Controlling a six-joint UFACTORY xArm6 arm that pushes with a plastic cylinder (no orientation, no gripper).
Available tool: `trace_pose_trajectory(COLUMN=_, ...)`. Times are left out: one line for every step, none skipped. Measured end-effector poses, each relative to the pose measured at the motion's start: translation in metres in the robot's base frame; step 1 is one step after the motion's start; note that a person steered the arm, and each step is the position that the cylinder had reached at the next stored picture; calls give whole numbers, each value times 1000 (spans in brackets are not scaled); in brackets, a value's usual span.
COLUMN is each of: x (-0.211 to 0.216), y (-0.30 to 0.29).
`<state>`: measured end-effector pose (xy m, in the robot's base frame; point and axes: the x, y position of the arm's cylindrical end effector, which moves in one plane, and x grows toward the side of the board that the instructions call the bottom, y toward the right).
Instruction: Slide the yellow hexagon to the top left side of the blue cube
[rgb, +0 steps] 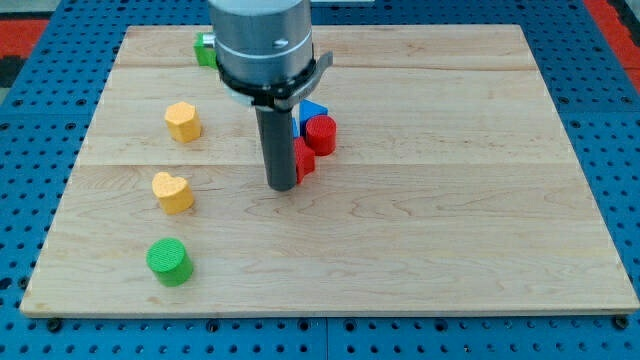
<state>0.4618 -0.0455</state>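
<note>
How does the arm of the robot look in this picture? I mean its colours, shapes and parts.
The arm ends in a wide grey cylinder with a darker band at its lower rim and small metal brackets jutting out on both sides. Below it hangs a straight, dark grey round rod, down to my tip. No cables or markings show.

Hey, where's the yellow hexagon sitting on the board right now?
The yellow hexagon sits in the view's upper left part of the wooden board, above the yellow heart and well left of my tip and the blue block.

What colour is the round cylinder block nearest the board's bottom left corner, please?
Green: the green cylinder block, clearest in the camera view.
</note>
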Motion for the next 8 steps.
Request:
trace_pose_trajectory(x=6, y=-1)
trace_pose_trajectory(x=33, y=-28)
trace_pose_trajectory(x=35, y=-35)
trace_pose_trajectory(x=11, y=-36)
trace_pose_trajectory(x=-3, y=-50)
trace_pose_trajectory(x=-33, y=-105)
trace_pose_trajectory(x=-58, y=-158)
trace_pose_trajectory(x=-77, y=-159)
